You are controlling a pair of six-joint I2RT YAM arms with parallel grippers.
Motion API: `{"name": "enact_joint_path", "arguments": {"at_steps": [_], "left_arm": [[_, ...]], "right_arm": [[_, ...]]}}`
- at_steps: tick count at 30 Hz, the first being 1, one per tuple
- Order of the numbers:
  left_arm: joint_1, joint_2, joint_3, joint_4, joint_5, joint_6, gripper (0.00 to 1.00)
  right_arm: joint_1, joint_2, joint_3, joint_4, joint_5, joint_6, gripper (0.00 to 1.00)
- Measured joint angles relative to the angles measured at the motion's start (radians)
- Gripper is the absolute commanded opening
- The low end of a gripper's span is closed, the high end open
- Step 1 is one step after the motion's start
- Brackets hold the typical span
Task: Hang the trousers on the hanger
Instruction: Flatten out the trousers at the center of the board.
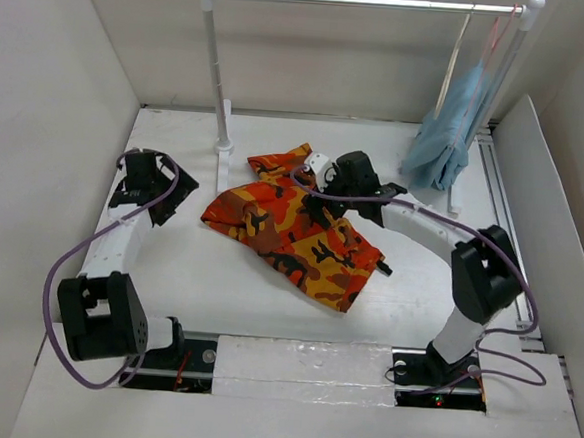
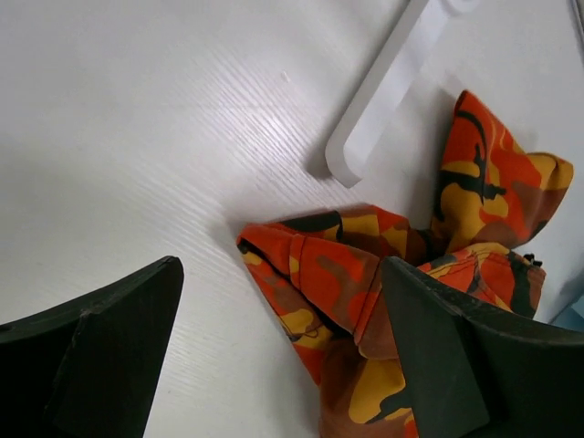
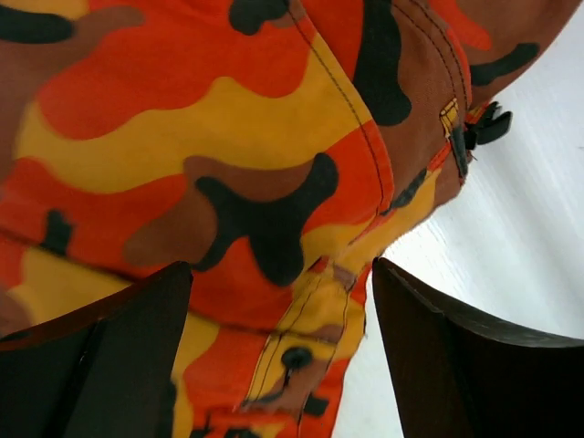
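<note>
bench (image 1: 227,285): white, carries everything. rack (image 1: 367,1) stands at the far side. one foot (image 2: 388,82) of it shows in the left wrist view, just beside the cloth.

trousers (image 1: 292,224): crumpled heap mid-bench, lying on the surface, nothing lifted. one end sits by the rack foot, the other trails toward my right base. not on anything yet.

blue garment (image 1: 443,139): hangs at the right end of the rail, well apart from the trousers. hanger (image 1: 455,60): i read it as the thin cream line hanging off the rail just beside the blue garment, too thin from here to confirm its shape. pinkish hanger (image 1: 500,38) hangs next to it.

right pincer (image 3: 283,274): fingers apart, nothing clamped. it's directly over the far part of the heap and camo print fills the wrist view. can't tell if the pads touch cloth. small black clip (image 3: 484,128) sits at a seam edge where cloth meets bench.

left pincer (image 2: 278,301): fingers apart, empty, above the bench. a folded corner of the trousers lies in the gap, nearer one finger.

step, my read: first pickup of the trousers. hanger looks untouched, so the task is barely begun.

next move calls for:
- right drops and closes on a thick fold, ideally the waistband side, not a single layer
- left takes the near corner so the cloth spreads between both
- the hanger has to be fetched or reached at the rail

risk: a bunched grab gives a lump that won't drape over the bar.
</note>
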Motion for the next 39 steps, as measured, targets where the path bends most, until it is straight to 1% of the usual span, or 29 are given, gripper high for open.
{"name": "enact_joint_path", "arguments": {"at_steps": [3,4,5,6,7,8,9,10,12,15,18,21,22,23,24,25,26,28,30,32,33,34,36,39], "left_arm": [[0.003,0.058,-0.028,0.045,0.074,-0.017,0.89],[0.002,0.078,-0.033,0.063,0.098,-0.024,0.89],[0.0,0.092,-0.039,0.079,0.12,-0.029,0.89],[0.0,0.107,-0.047,0.099,0.142,-0.035,0.89],[0.0,0.118,-0.06,0.118,0.161,-0.04,0.89],[0.0,0.128,-0.075,0.134,0.177,-0.045,0.89],[0.0,0.135,-0.093,0.149,0.19,-0.052,0.89],[0.0,0.143,-0.113,0.165,0.202,-0.058,0.88],[0.0,0.159,-0.147,0.189,0.223,-0.073,0.87],[-0.008,0.203,-0.176,0.224,0.25,-0.097,0.87],[-0.028,0.248,-0.185,0.282,0.267,-0.13,0.86],[-0.061,0.275,-0.209,0.38,0.3,-0.178,0.8],[-0.072,0.285,-0.211,0.41,0.309,-0.192,0.75],[-0.085,0.301,-0.213,0.445,0.319,-0.206,0.56],[-0.095,0.321,-0.213,0.48,0.33,-0.226,0.44],[-0.105,0.343,-0.216,0.518,0.338,-0.241,0.24],[-0.113,0.363,-0.218,0.552,0.347,-0.257,0.0],[-0.124,0.393,-0.221,0.59,0.359,-0.272,0.0],[-0.129,0.39,-0.219,0.589,0.365,-0.273,0.0],[-0.129,0.345,-0.199,0.542,0.358,-0.266,0.0],[-0.127,0.314,-0.184,0.48,0.337,-0.253,0.0],[-0.124,0.254,-0.153,0.477,0.335,-0.251,0.0],[-0.109,0.153,-0.05,0.371,0.291,-0.22,0.0],[-0.09,0.036,0.228,0.238,0.213,-0.159,0.0]], "right_arm": [[-0.024,0.084,0.011,0.053,-0.038,0.022,0.86],[-0.031,0.105,0.014,0.068,-0.05,0.03,0.84],[-0.036,0.126,0.025,0.071,-0.062,0.037,0.79],[-0.04,0.148,0.042,0.071,-0.075,0.042,0.67],[-0.041,0.166,0.057,0.073,-0.086,0.048,0.59],[-0.041,0.181,0.067,0.083,-0.097,0.057,0.45],[-0.041,0.189,0.067,0.094,-0.106,0.062,0.21],[-0.039,0.191,0.067,0.098,-0.109,0.066,0.12],[-0.03,0.183,0.058,0.116,-0.097,0.082,0.0],[-0.015,0.145,0.033,0.131,-0.06,0.088,0.0],[0.011,0.065,0.0,0.122,0.0,0.087,0.0],[0.046,-0.044,-0.014,0.114,0.04,0.086,0.0],[0.056,-0.078,-0.015,0.114,0.049,0.087,0.0],[0.065,-0.112,-0.018,0.112,0.055,0.087,0.0],[0.072,-0.144,-0.022,0.11,0.061,0.087,0.0],[0.075,-0.174,-0.027,0.107,0.066,0.088,0.0],[0.078,-0.197,-0.029,0.098,0.073,0.088,0.0],[0.08,-0.241,-0.03,0.072,0.092,0.088,0.0],[0.084,-0.285,-0.029,0.033,0.116,0.087,0.0],[0.094,-0.325,-0.011,-0.041,0.142,0.085,0.0],[0.105,-0.341,0.01,-0.079,0.154,0.08,0.0],[0.116,-0.355,0.032,-0.109,0.161,0.076,0.0],[0.155,-0.375,0.129,-0.214,0.19,0.057,0.0],[0.232,-0.391,0.335,-0.343,0.209,0.033,0.0]]}}
